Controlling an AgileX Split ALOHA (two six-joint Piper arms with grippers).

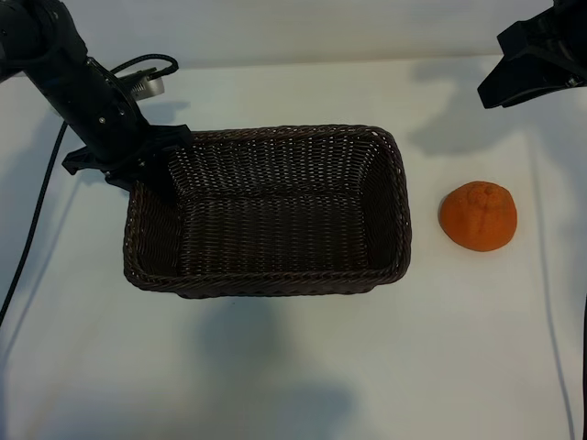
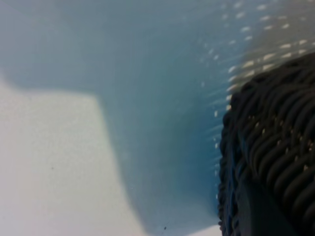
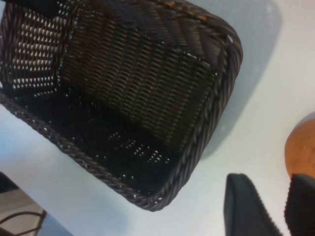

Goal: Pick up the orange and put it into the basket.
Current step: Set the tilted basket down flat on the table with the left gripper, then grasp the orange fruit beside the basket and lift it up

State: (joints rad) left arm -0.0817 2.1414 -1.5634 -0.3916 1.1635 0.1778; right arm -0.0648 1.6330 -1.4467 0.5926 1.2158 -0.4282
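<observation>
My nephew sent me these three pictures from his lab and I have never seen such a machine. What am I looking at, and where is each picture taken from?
The overhead picture shows two robot arms at a white table. The other two come from cameras on the arms' wrists. On the table stand a brown wicker basket, with nothing in it, and an orange to its right, apart from it. The left gripper clamps the basket's rim at its far left corner. The right gripper hangs open above the table near the orange, holding nothing.

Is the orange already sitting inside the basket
No, the orange lies on the white table apart from the basket, on its right-arm side, and the basket holds nothing.
</observation>
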